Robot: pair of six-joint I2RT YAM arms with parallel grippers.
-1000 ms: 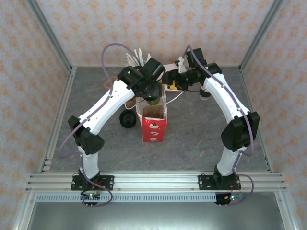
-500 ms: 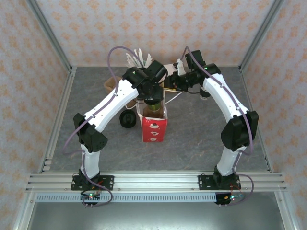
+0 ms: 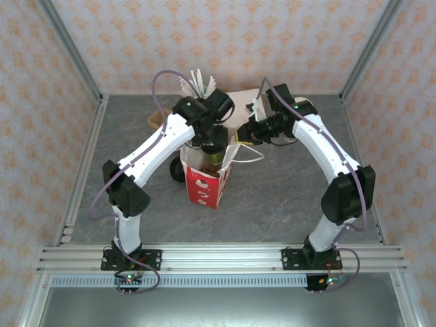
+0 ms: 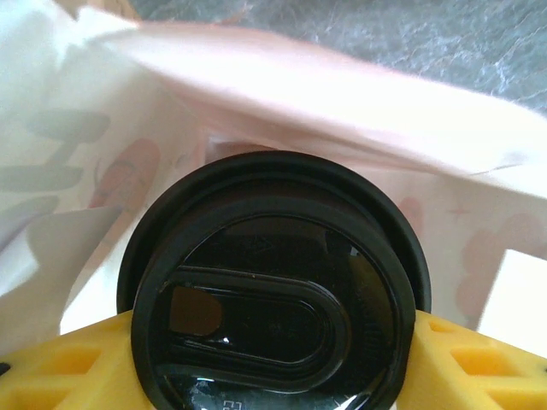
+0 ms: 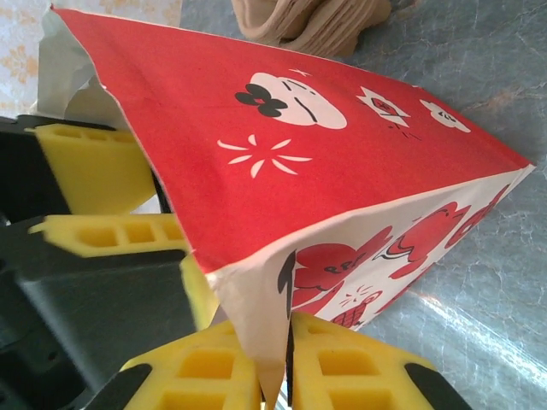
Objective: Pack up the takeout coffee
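left pincer (image 4: pixel 273 369) gripping the small olive-green paper takeout coffee cup with round black plastic lid (image 4: pixel 273 273), cup down in the open red-and-white paper bag (image 5: pixel 282 154) mid-frame from above, right pincer (image 5: pixel 278 374) pinching the bag's rim, bag tilting on the grey tabletop (image 3: pixel 286 184)

Grey marbled table (image 3: pixel 286 184) across the whole floor of the cell, and left of centre a low black round lid piece (image 3: pixel 176 170) lies flat on it, only partly showing. Back-left, a tan stack (image 3: pixel 157 120) sits near the rear wall, with white upright sticks (image 3: pixel 195 82) fanning out just to its right. The right wrist view catches tan layered shapes (image 5: pixel 312 21) resting on the table. Pale patterned wallpaper (image 3: pixel 286 41) all round, aluminium rail (image 3: pixel 225 257) along the near edge
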